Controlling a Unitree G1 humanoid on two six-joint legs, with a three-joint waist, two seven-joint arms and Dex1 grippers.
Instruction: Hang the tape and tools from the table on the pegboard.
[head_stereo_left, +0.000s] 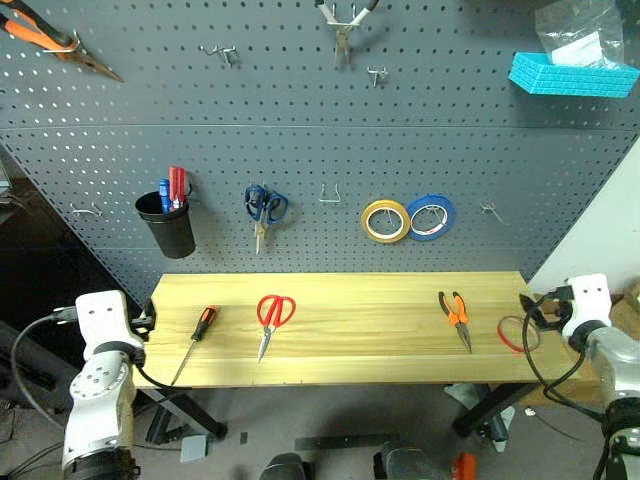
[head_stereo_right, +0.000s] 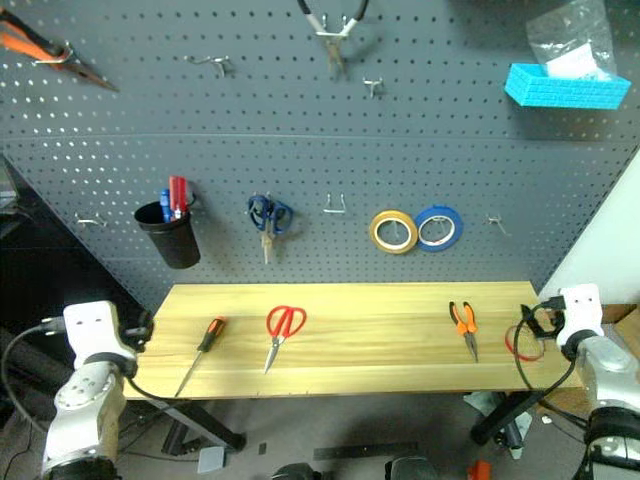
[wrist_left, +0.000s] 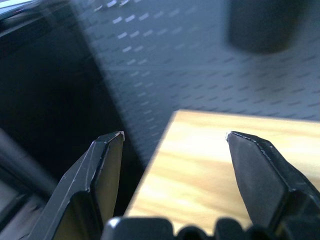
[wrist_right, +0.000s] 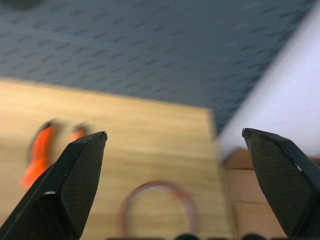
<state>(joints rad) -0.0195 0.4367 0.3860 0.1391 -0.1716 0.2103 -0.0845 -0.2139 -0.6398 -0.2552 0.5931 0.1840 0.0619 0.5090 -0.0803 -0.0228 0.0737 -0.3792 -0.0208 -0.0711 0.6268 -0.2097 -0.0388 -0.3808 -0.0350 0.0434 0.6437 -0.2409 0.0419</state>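
Right gripper (wrist_right: 175, 137) spread wide, empty, off right end of table (head_stereo_left: 350, 325), near red tape ring (head_stereo_left: 513, 335) lying flat at that end. Left gripper (wrist_left: 175, 136) spread too, empty, at left table edge. Screwdriver (head_stereo_left: 196, 340), red scissors (head_stereo_left: 271, 318), orange pliers (head_stereo_left: 456, 315) flat on table. Pegboard (head_stereo_left: 300, 150) behind.

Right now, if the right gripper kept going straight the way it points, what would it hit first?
Most likely the bare back right part of the table, or the pegboard behind it. The orange-handled pliers sit off to one side. Depth is unclear.
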